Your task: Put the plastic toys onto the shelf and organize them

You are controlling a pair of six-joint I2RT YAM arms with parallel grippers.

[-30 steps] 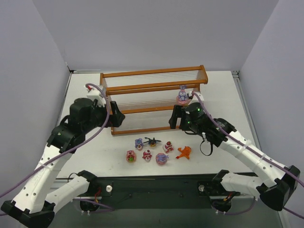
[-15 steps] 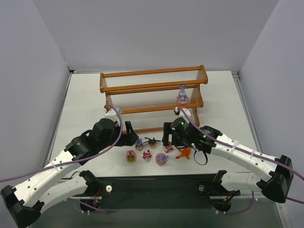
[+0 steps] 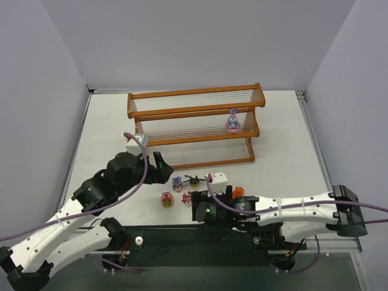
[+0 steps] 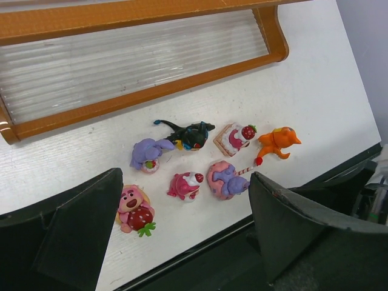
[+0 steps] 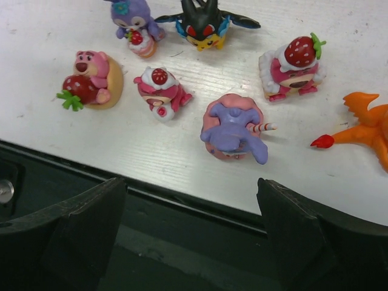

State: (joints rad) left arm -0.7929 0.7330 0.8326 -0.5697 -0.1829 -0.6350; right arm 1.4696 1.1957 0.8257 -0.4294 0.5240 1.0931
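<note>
The orange-brown shelf (image 3: 191,111) stands at the back with one purple long-eared toy (image 3: 233,122) on its middle tier. Several plastic toys lie in a cluster near the table's front edge: a purple one (image 4: 148,154), a black winged one (image 4: 189,134), a strawberry-topped pink one (image 4: 233,138), an orange one (image 4: 277,142), a purple-on-pink round one (image 5: 233,130), a small pink one (image 5: 160,90) and a pink bear (image 5: 94,79). My left gripper (image 4: 185,182) hangs open above the cluster, holding nothing. My right gripper (image 5: 191,185) is open and empty over the front edge, just short of the toys.
The dark base rail (image 3: 182,233) runs along the table's near edge under the right wrist. Grey walls close in the left, right and back. Purple cables loop off both arms. White tabletop (image 3: 279,139) lies right of the shelf.
The right arm dropped from the shelf's right end to the front edge in front of the toys, jaws spreading wider. The left arm came from the shelf's left end down over the cluster.
</note>
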